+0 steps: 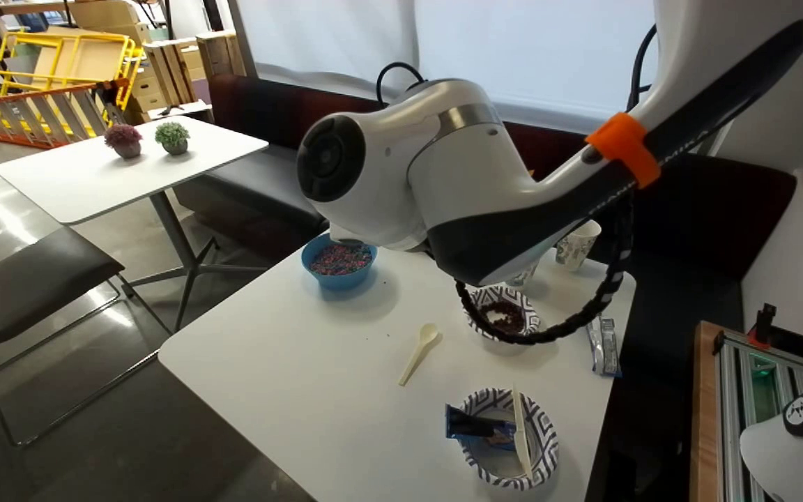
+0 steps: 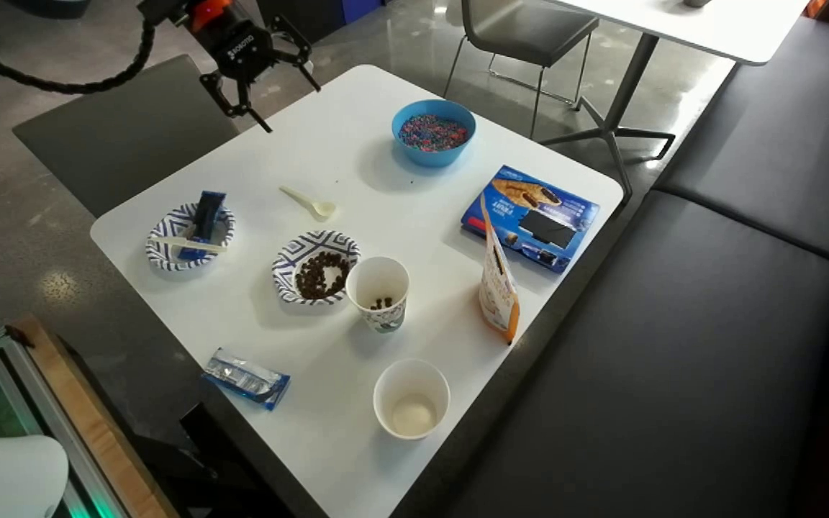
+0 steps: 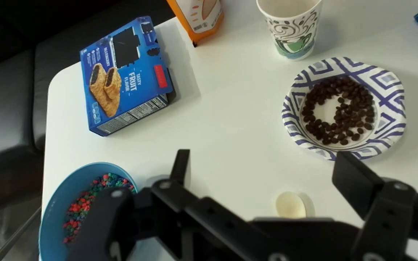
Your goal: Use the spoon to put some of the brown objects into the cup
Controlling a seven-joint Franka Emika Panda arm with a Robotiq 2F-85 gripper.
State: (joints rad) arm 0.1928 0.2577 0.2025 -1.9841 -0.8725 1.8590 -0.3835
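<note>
Wrist view: plastic spoon (image 3: 290, 205) partly hidden by the end effector (image 3: 262, 154); jaws wide apart, holding nothing. Spoon lies loose on the bench (image 2: 314, 345), near the patterned paper bowl (image 3: 390, 108) of brown bean-like pieces (image 3: 354, 108). Progress: in an exterior view a few pieces already sit in the printed paper cup (image 2: 386, 320) just beside that bowl, so "some" looks met; many remain in the bowl. Can't tell if another spoonful is due; if so, spoon pickup, scoop and tip are left. Around: second paper cup (image 2: 412, 388), orange-and-white bag (image 2: 499, 298), blue fruit-pastry box (image 3: 132, 79), blue bowl (image 1: 342, 280) of coloured bits (image 2: 434, 134), another patterned bowl (image 1: 546, 443) with blue packet (image 1: 468, 423) and pale utensil (image 1: 521, 436), foil packet (image 2: 245, 380) at the bench edge. In the way: cup crowds bowl, probably easy to knock.
</note>
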